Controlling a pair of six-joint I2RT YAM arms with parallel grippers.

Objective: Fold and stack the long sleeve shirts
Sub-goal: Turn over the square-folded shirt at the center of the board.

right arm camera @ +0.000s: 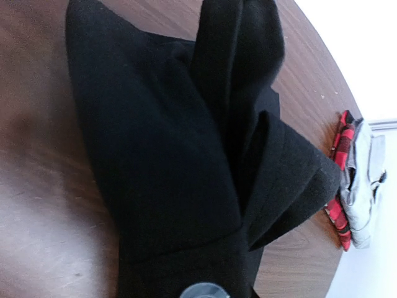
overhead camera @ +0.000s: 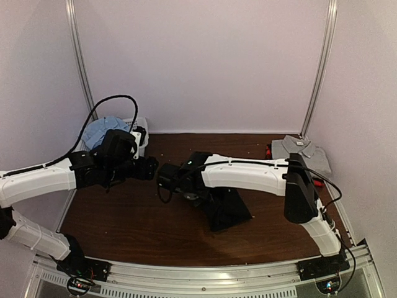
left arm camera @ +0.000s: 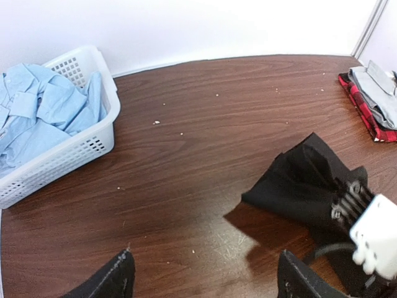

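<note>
Above the black shirt (left arm camera: 298, 183), right arm (overhead camera: 248, 174) outstretched.

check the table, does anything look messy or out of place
The plain black cloth shirt at centre is bunched, folds sticking up rather than flat. The light blue shirt lies crumpled in the white plastic mesh basket.

From where I stand, no writing can be read anywhere: no label or print shows on the black shirt (right arm camera: 161, 155), on the grey shirt (overhead camera: 304, 151), or on the red-and-black plaid shirt (left arm camera: 369, 124) under it. The white basket (left arm camera: 93, 146) and the light blue shirt (left arm camera: 43, 112) lying in it carry no legible mark either. The white arm casings (overhead camera: 242, 174) show no brand or number I can make out, and the small lit boards (overhead camera: 80, 284) at the arm bases are too tiny to read.
</note>
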